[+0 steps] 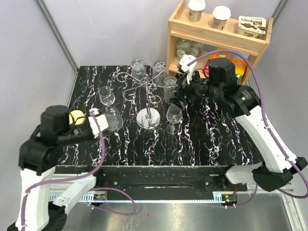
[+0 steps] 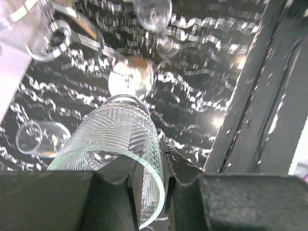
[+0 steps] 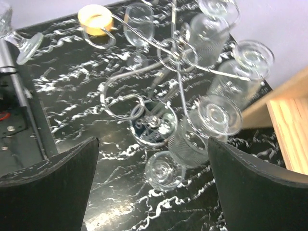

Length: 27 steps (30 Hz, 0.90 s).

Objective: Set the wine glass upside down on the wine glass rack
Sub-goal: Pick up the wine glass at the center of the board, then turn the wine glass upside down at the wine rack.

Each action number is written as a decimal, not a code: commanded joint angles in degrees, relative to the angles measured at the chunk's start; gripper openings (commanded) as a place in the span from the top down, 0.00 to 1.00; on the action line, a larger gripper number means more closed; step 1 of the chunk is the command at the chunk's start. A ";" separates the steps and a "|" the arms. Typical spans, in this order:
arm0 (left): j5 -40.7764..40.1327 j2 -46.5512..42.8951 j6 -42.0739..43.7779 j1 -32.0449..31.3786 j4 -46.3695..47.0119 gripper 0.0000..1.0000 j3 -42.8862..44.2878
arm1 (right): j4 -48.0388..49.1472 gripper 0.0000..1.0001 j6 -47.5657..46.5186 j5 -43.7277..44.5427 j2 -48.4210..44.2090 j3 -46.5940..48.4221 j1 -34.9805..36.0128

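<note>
Here, the left gripper (image 2: 147,188) is clamped on the wine glass (image 2: 120,139), with the ribbed wall at the rim pinched between its two fingers. The glass is tipped on its side, its round foot pointing away from the wrist. From above, this glass (image 1: 114,122) is near the left edge of the worktop (image 1: 216,139), about midway between its near and far edges. It is just left of the wine glass rack (image 1: 148,119) and not touching it. The glass is lifted off the worktop.

The right gripper (image 3: 154,185) has its fingers spread wide apart with nothing between them. It hangs over the rack's right side, toward the far right corner.

The rack stands around the middle of the worktop, its disc base (image 3: 154,124) shiny and its curled arms spreading above. Hanging glasses (image 1: 170,86) sit foot-up on the far and right arms. Two stemmed glasses stand upright, one (image 1: 106,96) left of the rack and one (image 1: 174,114) just right of the base. A yellow ring (image 1: 75,117) lies at the left edge. A wooden shelf (image 1: 216,36) stands beyond the far right corner.
</note>
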 commanded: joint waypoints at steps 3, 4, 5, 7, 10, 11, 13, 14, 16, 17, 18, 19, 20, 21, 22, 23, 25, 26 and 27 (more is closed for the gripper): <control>14.07 2.13 -11.04 0.10 6.73 1.00 13.54 | -0.42 0.01 4.08 -16.26 1.11 7.51 -0.25; 15.56 2.05 -13.42 0.01 10.42 1.00 13.90 | 0.45 0.00 5.04 -17.84 1.46 7.77 -0.24; 17.40 2.22 -16.66 0.10 14.81 1.00 13.81 | 1.07 0.01 6.18 -20.47 1.99 8.30 -0.24; 20.48 3.62 -22.64 0.10 22.55 1.00 13.99 | 1.60 0.01 7.24 -24.95 3.21 9.79 -0.33; 24.44 7.57 -30.72 0.10 32.65 1.00 14.52 | 2.48 0.00 8.74 -30.49 4.71 12.43 -0.24; 25.06 8.89 -32.84 0.01 34.78 1.00 15.21 | 2.83 0.01 9.18 -32.08 5.24 13.13 -0.33; 26.03 11.96 -37.06 -0.08 40.67 1.00 17.32 | 3.62 0.01 9.97 -33.32 6.29 14.80 -0.33; 26.47 13.72 -39.17 -0.08 42.95 1.00 18.11 | 3.89 0.00 10.06 -33.85 6.99 15.59 -0.25; 27.61 16.36 -44.95 -0.17 50.15 1.00 18.38 | 4.94 0.01 10.50 -34.47 8.31 17.61 -0.24; 28.14 17.85 -47.51 -0.17 53.75 1.00 18.47 | 5.29 0.01 10.85 -35.08 8.93 18.40 -0.24; 28.93 19.00 -50.32 -0.17 57.53 1.00 18.21 | 5.82 0.01 11.20 -35.78 9.46 19.11 -0.24; 29.19 20.05 -52.62 -0.17 60.26 1.00 17.86 | 6.61 0.00 11.81 -36.57 10.07 19.55 -0.24; 29.98 20.93 -54.12 -0.17 63.34 1.00 17.51 | 7.31 0.01 12.25 -36.67 10.34 20.25 -0.24; 30.16 21.64 -55.70 -0.17 65.20 1.00 17.33 | 8.01 0.01 12.78 -36.58 10.78 20.61 -0.24; 31.12 22.17 -57.54 -0.17 68.09 1.00 17.07 | 8.11 0.01 12.79 -36.06 11.04 20.96 -0.33; 31.74 22.52 -59.91 -0.17 70.64 1.00 16.54 | 8.28 0.00 12.70 -35.53 11.30 21.48 -0.25; 33.76 23.31 -66.32 -0.17 80.19 1.00 14.88 | 8.02 0.00 11.39 -33.51 11.92 21.93 -0.33; 34.64 23.49 -70.96 -0.17 85.12 1.00 13.65 | 7.93 0.01 10.60 -32.55 11.92 22.19 -0.33; 35.17 23.66 -75.10 -0.17 90.91 1.00 12.51 | 7.85 0.00 9.98 -31.84 12.10 22.37 -0.51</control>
